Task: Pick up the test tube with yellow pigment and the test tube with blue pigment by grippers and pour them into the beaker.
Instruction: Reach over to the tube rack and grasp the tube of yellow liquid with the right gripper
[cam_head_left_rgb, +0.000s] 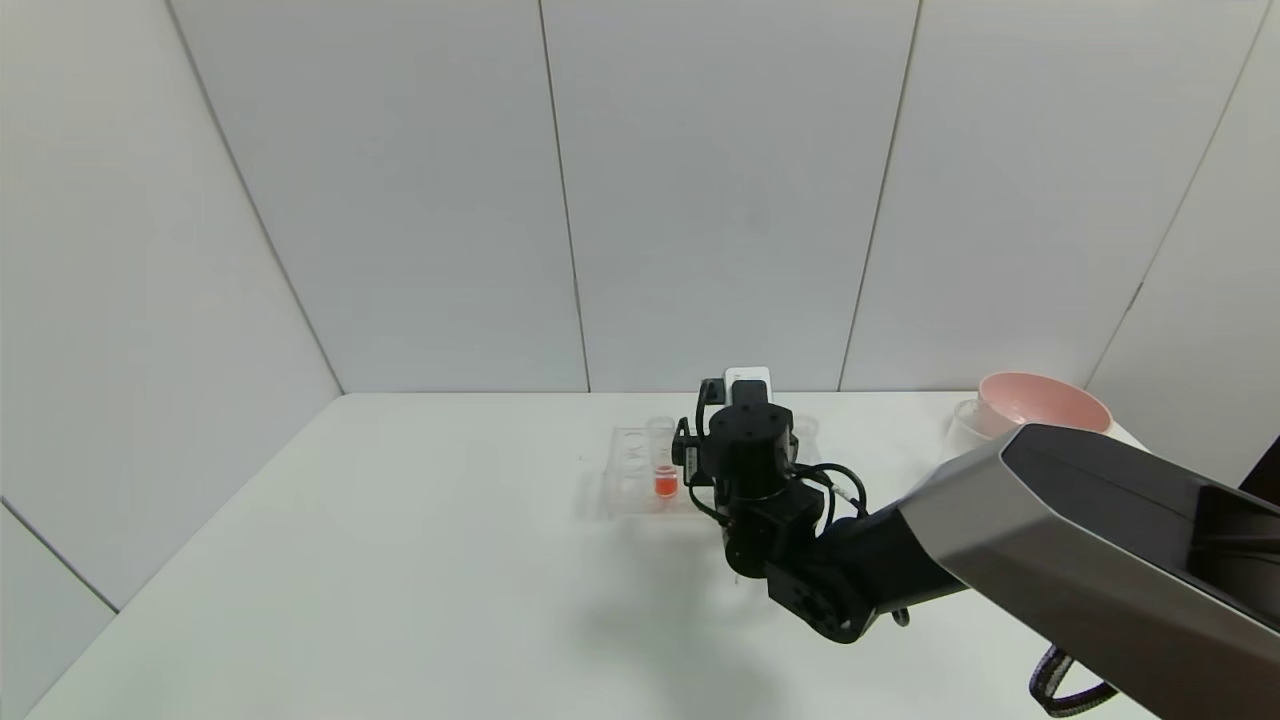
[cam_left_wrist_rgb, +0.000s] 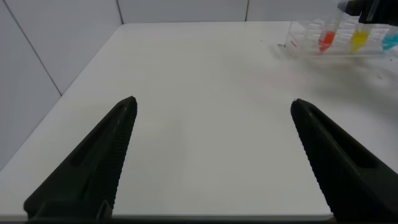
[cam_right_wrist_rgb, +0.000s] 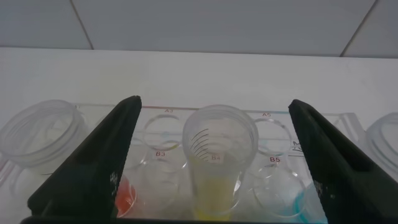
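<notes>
The test tube with yellow pigment (cam_right_wrist_rgb: 216, 155) stands in a clear rack (cam_right_wrist_rgb: 155, 112); it also shows in the left wrist view (cam_left_wrist_rgb: 359, 38). My right gripper (cam_right_wrist_rgb: 214, 102) is open just above the rack, one finger on each side of the yellow tube without touching it. The test tube with blue pigment (cam_right_wrist_rgb: 305, 200) stands beside it, seen too in the left wrist view (cam_left_wrist_rgb: 390, 42). In the head view the right gripper (cam_head_left_rgb: 742, 425) hides both tubes. A small clear beaker (cam_head_left_rgb: 963, 422) sits at the far right. My left gripper (cam_left_wrist_rgb: 212, 101) is open and empty over bare table.
A red-orange-filled tube (cam_head_left_rgb: 665, 482) stands in the rack (cam_head_left_rgb: 630, 470) on the gripper's left. A pink bowl (cam_head_left_rgb: 1042, 402) stands at the back right next to the beaker. The white table (cam_head_left_rgb: 400, 560) ends at grey wall panels behind.
</notes>
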